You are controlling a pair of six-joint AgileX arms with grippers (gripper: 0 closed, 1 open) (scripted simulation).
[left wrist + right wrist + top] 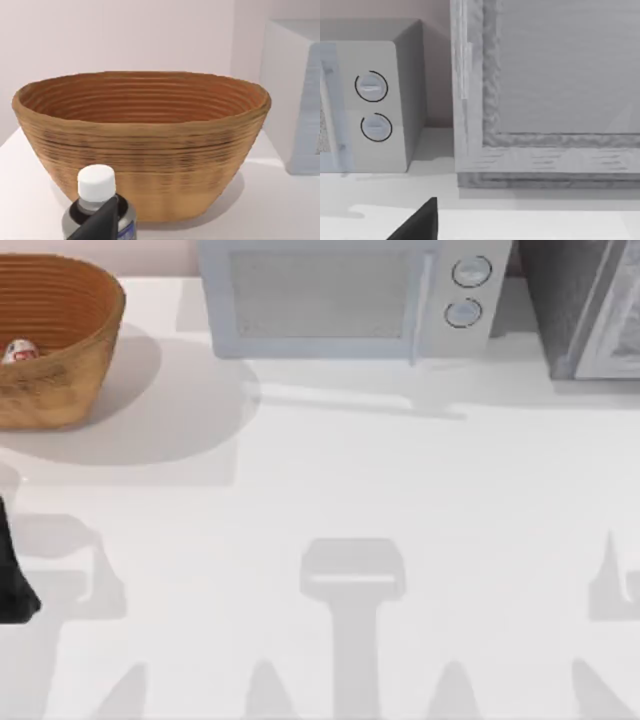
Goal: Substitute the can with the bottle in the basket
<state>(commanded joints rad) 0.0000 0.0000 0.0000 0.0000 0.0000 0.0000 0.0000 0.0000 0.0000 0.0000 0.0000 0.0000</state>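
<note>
Landmark: the basket (52, 340), standing on the counter (330, 480) at the far left corner.

The can (19, 351) lies inside the basket, low just behind its near rim — white with red marks, partly cut by the top view's edge. Substitution not yet begun; can still in place.

Left wrist view: the bottle (98, 202) stands upright, white cap uppermost, on the near side of the basket and just in front of its outer wall. One dark finger of the left gripper (100, 222) crosses the bottle's body. Whether the fingers are closed on it or merely beside it, I cannot tell — the far finger is hidden.

Key relation: the bottle's long axis is vertical and the basket's rim sits above the cap in this view, so the bottle likely must rise before going over the rim. The left arm is plainly the nearer one to the basket.

Right gripper (422, 222) is parked well away from the basket, facing the microwave (370, 100) and a grey cabinet (545, 90); finger opening not discernible.
</note>
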